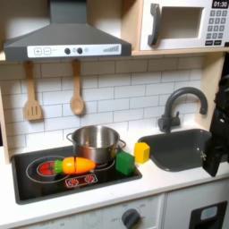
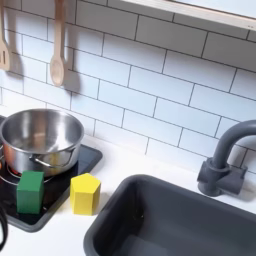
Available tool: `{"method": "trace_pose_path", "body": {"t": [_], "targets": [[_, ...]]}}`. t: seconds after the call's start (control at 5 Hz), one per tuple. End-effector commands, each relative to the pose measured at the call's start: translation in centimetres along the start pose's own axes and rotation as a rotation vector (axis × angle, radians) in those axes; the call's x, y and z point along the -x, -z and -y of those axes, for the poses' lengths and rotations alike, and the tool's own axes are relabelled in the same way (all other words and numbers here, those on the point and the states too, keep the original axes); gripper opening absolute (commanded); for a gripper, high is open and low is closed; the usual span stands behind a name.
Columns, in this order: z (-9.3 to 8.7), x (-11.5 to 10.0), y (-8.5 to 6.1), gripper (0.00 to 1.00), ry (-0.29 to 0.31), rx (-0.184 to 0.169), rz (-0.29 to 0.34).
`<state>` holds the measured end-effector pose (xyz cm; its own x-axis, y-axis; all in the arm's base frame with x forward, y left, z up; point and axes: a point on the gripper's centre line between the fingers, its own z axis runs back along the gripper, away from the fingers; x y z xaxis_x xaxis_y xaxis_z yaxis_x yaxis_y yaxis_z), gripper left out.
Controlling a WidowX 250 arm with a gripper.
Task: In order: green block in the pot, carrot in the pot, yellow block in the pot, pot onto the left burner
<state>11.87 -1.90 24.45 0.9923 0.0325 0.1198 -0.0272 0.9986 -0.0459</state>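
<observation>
Black cooktop (image 1: 36, 183) sits in the white counter, sink (image 1: 183, 148) off to the first exterior view's right. The pot (image 1: 96, 143) stands at the cooktop's back right, empty as far as the second exterior view shows (image 2: 40, 140). The left burner (image 1: 43, 167) lies partly under the carrot near the first exterior view's left. The carrot (image 1: 75, 165) lies on the cooktop just in front of the pot. The green block (image 1: 124, 163) sits on the cooktop's right edge, the yellow block (image 1: 142, 152) just beside it on the counter. Robot arm (image 1: 217, 125) hangs at the first exterior view's right edge over the sink; gripper (image 1: 215, 165) too dark, cannot tell if apart or together.
</observation>
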Motion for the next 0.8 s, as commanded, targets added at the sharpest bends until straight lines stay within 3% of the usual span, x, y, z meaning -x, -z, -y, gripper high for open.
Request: {"method": "trace_pose_path", "body": {"t": [0.0, 0.6], "targets": [[0.02, 0.0, 0.0, 1.0, 0.0, 0.001, 0.0], [-0.02, 0.12, 0.15, 1.0, -0.001, 0.001, -0.005]]}}
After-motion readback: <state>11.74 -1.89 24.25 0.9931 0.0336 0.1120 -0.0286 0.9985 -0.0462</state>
